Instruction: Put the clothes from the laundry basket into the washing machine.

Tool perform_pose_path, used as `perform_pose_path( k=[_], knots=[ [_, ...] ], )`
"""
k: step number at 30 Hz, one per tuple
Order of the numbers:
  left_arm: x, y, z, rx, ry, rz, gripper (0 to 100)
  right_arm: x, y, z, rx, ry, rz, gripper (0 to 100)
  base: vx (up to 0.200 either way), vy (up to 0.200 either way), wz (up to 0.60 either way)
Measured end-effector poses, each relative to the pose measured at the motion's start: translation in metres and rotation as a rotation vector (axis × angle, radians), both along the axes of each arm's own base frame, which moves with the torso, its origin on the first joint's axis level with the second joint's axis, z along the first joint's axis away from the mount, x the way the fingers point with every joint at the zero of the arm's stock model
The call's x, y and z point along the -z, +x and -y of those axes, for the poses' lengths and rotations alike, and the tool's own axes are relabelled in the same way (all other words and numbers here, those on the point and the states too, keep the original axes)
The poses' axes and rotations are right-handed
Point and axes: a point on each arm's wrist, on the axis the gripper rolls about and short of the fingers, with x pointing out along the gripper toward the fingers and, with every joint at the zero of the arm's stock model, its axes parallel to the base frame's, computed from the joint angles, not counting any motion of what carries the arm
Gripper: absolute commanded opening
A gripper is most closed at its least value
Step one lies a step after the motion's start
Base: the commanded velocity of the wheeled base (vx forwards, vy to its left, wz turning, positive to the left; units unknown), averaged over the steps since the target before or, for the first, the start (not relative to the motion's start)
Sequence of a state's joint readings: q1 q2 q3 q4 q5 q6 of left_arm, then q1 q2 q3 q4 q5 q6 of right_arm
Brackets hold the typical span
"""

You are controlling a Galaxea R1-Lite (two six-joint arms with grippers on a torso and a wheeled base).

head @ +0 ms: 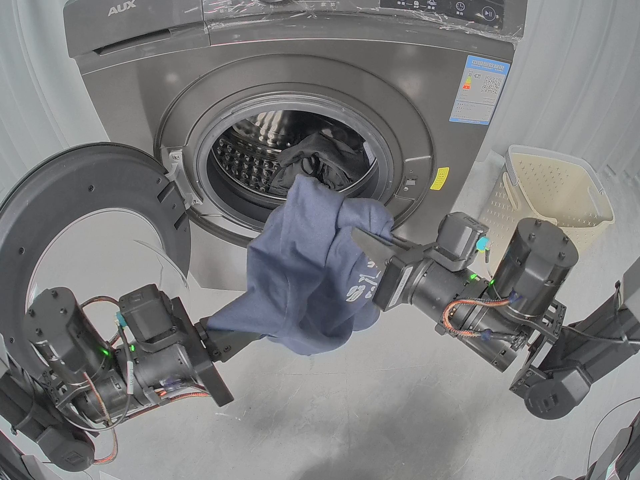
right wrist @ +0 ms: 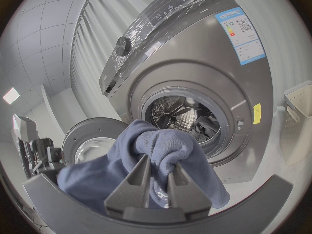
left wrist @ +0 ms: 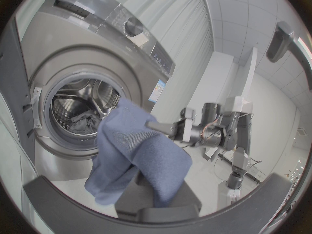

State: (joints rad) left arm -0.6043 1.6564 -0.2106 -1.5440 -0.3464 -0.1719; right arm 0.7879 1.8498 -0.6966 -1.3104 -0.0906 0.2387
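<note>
A navy blue garment (head: 307, 268) with white print hangs between both grippers just in front of the washing machine's (head: 300, 68) round opening. My right gripper (head: 363, 238) is shut on the garment's upper right fold (right wrist: 162, 147). My left gripper (head: 223, 338) holds its lower left corner, and in the left wrist view the cloth (left wrist: 136, 147) drapes over the fingers. The garment's top edge is clear of the rim of the drum opening. Dark clothes (head: 320, 158) lie inside the drum. The cream laundry basket (head: 553, 195) stands to the right of the machine.
The machine's round door (head: 87, 215) stands swung open on the left, close above my left arm. Pale floor (head: 347, 408) spreads in front of the machine. White curtains hang behind and beside it.
</note>
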Motion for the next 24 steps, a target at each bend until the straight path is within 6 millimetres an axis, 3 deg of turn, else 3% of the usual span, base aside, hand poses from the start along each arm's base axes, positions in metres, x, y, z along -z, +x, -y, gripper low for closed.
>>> perform_pose_path(
  k=[8,9,16,24],
  knots=[
    [-0.019,-0.013,-0.002,0.032,-0.071,0.048,0,0.024,0.006,-0.011,-0.04,-0.023,-0.002,0,0.0,0.0,0.0],
    [-0.021,-0.013,-0.002,0.033,-0.078,0.049,0,0.027,0.007,-0.013,-0.042,-0.029,-0.007,100,0.0,0.0,0.0],
    [-0.029,-0.008,0.001,0.003,-0.11,0.069,0,0.042,0.007,-0.015,-0.046,-0.083,-0.027,100,0.0,0.0,0.0],
    [-0.041,0.008,0.006,-0.121,-0.164,0.101,0,0.065,-0.002,-0.002,-0.035,-0.185,-0.081,100,0.0,0.0,0.0]
  ],
)
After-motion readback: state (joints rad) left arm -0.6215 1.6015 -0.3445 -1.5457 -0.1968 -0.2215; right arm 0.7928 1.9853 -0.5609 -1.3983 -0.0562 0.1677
